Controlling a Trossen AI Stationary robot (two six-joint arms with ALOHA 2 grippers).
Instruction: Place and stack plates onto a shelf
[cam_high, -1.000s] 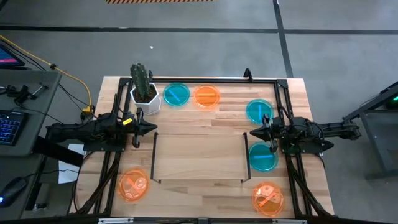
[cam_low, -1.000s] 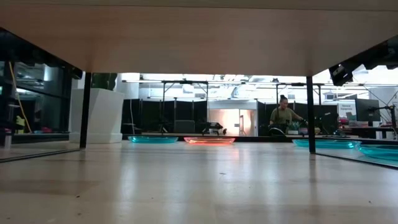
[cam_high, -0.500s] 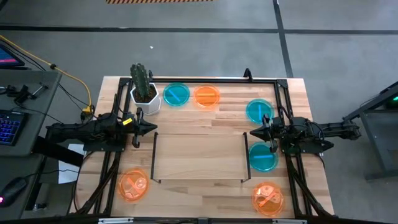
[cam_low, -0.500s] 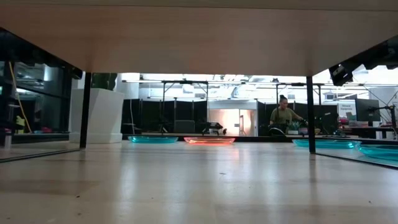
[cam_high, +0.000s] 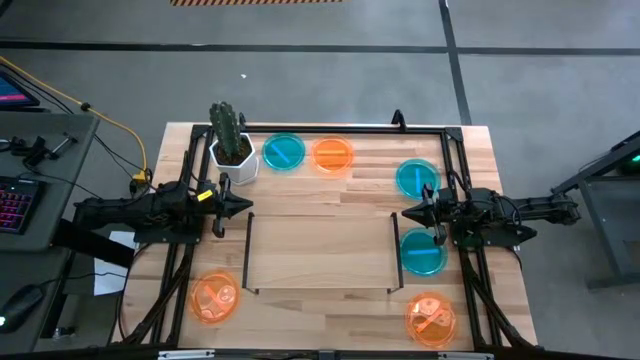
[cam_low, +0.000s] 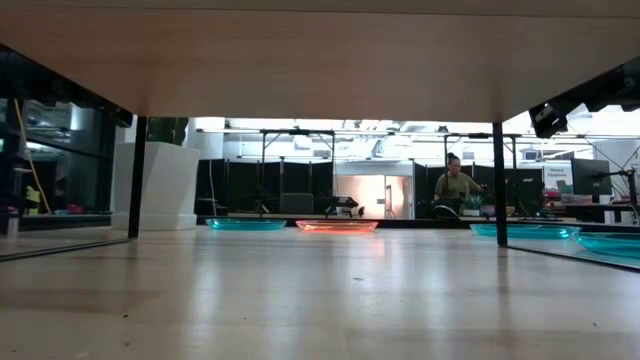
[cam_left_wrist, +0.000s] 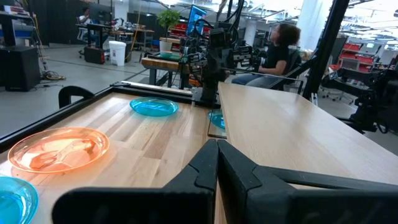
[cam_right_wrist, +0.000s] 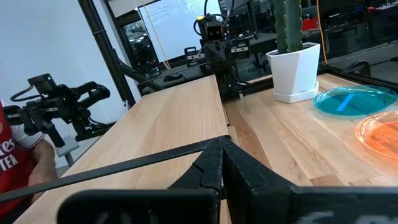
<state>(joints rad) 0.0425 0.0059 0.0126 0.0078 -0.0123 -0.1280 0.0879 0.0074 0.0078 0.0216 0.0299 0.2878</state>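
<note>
Six plates lie on the bench (cam_high: 340, 195) around the bare shelf (cam_high: 318, 250): two orange ones (cam_high: 214, 298) nearest, one orange and three teal ones (cam_high: 284, 152) farther. Left claw (cam_high: 246, 207) and right claw (cam_high: 404, 214), both pressed together, flank the shelf's ends.

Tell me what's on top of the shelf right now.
Nothing shows on the shelf: its board is bare in the high view, and every plate lies on the table around it. The low view sees only the underside, so the top is hidden there.
</note>
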